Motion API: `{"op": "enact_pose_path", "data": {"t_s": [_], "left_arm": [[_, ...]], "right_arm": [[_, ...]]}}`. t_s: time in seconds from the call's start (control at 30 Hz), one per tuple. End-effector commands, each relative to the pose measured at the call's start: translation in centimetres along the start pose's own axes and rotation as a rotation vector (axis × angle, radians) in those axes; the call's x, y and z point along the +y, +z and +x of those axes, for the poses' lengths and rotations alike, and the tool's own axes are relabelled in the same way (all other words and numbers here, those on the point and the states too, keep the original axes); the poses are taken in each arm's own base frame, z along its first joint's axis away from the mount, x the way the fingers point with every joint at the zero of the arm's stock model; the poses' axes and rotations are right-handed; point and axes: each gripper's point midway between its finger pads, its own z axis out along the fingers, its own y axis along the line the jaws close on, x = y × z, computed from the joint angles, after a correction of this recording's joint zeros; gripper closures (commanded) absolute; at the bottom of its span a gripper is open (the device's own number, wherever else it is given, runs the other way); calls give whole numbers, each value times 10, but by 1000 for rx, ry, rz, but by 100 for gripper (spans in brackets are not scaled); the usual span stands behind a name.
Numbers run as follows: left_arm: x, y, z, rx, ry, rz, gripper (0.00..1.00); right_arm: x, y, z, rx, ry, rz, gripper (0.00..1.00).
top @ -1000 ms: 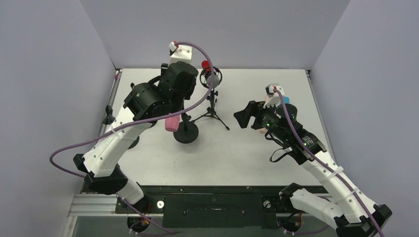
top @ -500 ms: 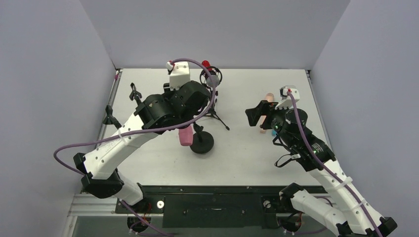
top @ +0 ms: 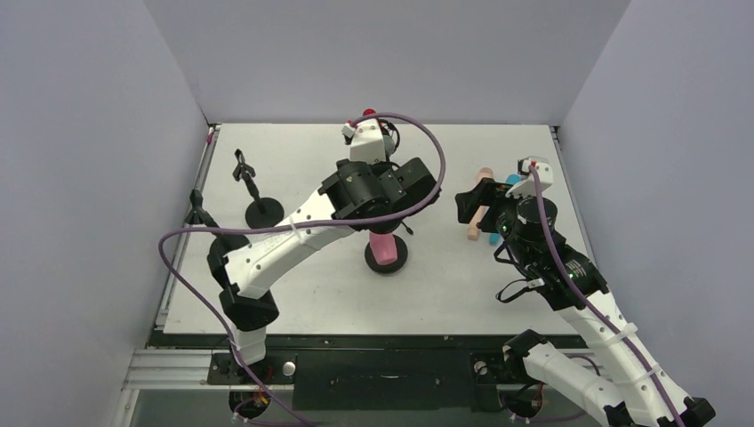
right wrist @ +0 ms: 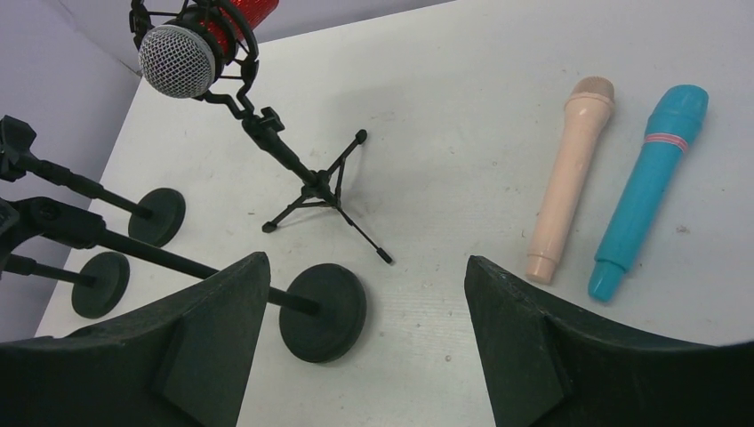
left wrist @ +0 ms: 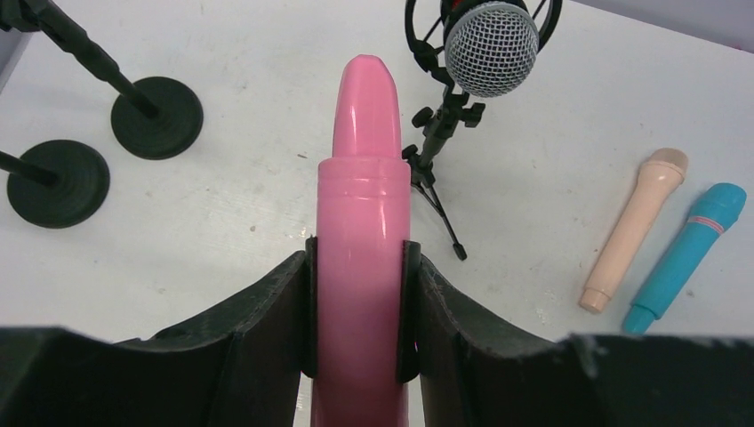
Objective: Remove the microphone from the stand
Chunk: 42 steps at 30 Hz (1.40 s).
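A pink microphone (left wrist: 360, 205) stands between the pads of my left gripper (left wrist: 358, 249), which is shut on its body. From above, the pink microphone (top: 384, 251) hangs under the left wrist, right over the round base of a black stand (top: 391, 263). The arm hides whether the stand's clip still holds it. In the right wrist view that stand (right wrist: 322, 311) leans its pole off to the left. My right gripper (right wrist: 364, 262) is open and empty, right of the stand (top: 469, 205).
A grille microphone on a tripod (left wrist: 491, 55) stands at the back middle. Two more round-base stands (left wrist: 156, 116) (left wrist: 58, 182) are at the left. A beige microphone (right wrist: 569, 178) and a blue one (right wrist: 649, 187) lie on the table at the right.
My left arm has swung right and nearer with the pink microphone, and the round stand base has travelled right with it. The right gripper has drawn back slightly to the right.
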Motion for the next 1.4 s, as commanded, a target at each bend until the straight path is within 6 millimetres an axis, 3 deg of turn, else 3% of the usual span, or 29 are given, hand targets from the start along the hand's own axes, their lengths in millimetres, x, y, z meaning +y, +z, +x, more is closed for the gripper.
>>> {"op": "enact_pose_path", "data": {"t_s": [0.0, 0.4, 0.67, 1.03, 1.37], "left_arm": [[-1, -10, -23, -85, -159, -3, 100], [-24, 3, 2, -49, -71, -5, 99], [-39, 4, 0, -44, -33, 46, 64], [-52, 4, 2, -35, 14, 88, 41], [-59, 1, -5, -49, 21, 128, 28]], "right_arm": [[-1, -9, -24, -73, 32, 16, 24], [0, -6, -24, -67, 32, 12, 24], [6, -3, -23, -58, 32, -17, 24], [14, -4, -23, -51, 37, -53, 24], [20, -6, -23, -42, 40, -84, 24]]}}
